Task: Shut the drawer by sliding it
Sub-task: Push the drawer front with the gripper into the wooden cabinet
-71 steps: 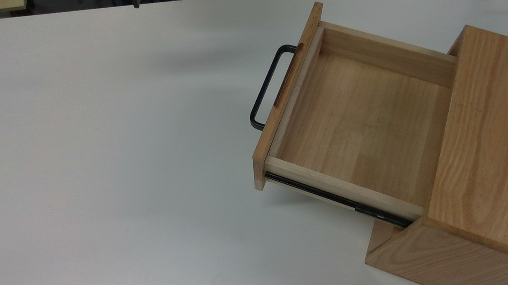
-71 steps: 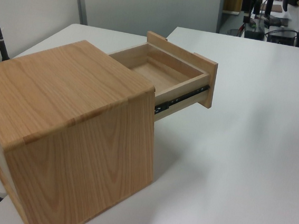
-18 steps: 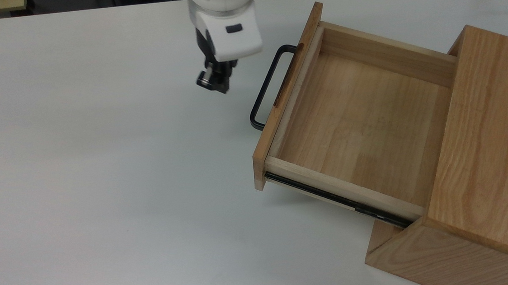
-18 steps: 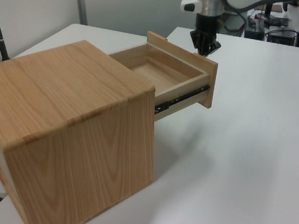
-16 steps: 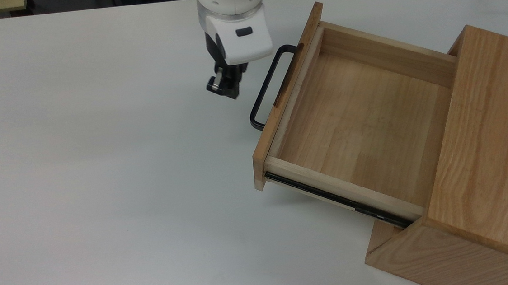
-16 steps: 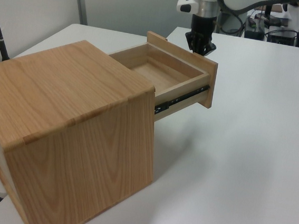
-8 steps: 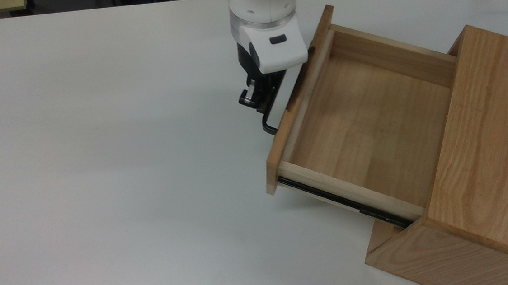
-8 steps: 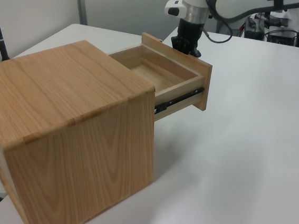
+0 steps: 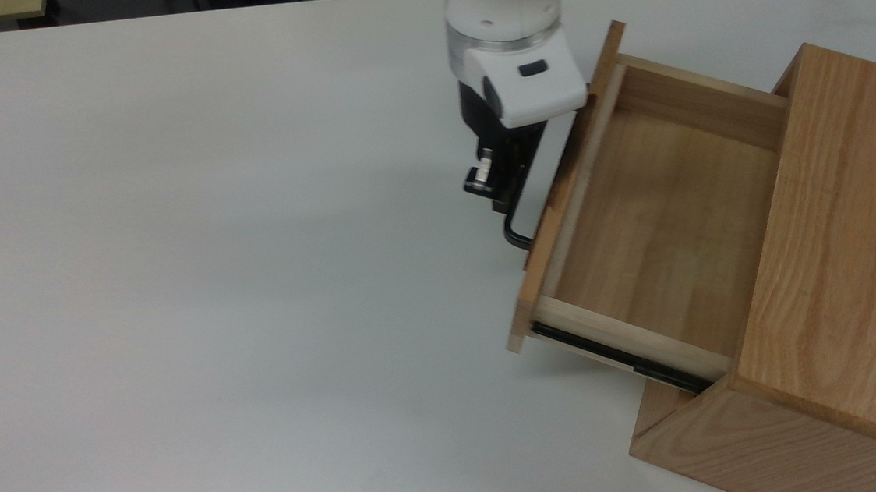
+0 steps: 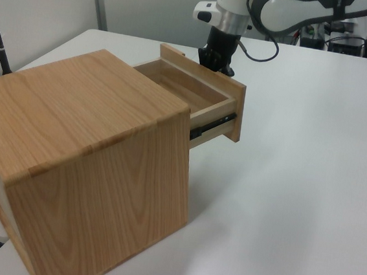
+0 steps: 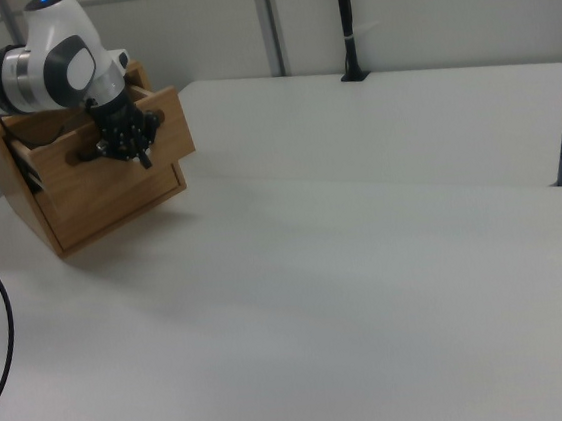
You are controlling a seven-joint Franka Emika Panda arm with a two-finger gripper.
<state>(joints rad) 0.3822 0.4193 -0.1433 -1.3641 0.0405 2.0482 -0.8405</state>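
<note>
In the top view, your gripper (image 9: 497,183) sits against the black bar handle (image 9: 515,228) on the drawer (image 9: 658,213), which juts partly out of the oak cabinet (image 9: 838,261) toward the top view's left.

In the left view, the gripper (image 10: 218,58) stands just behind the drawer's front panel (image 10: 229,103).

In the right view, the gripper (image 11: 129,143) presses at the panel; whether its fingers clasp the handle, you cannot tell.

No legible text, no labels, no brand marks.
</note>
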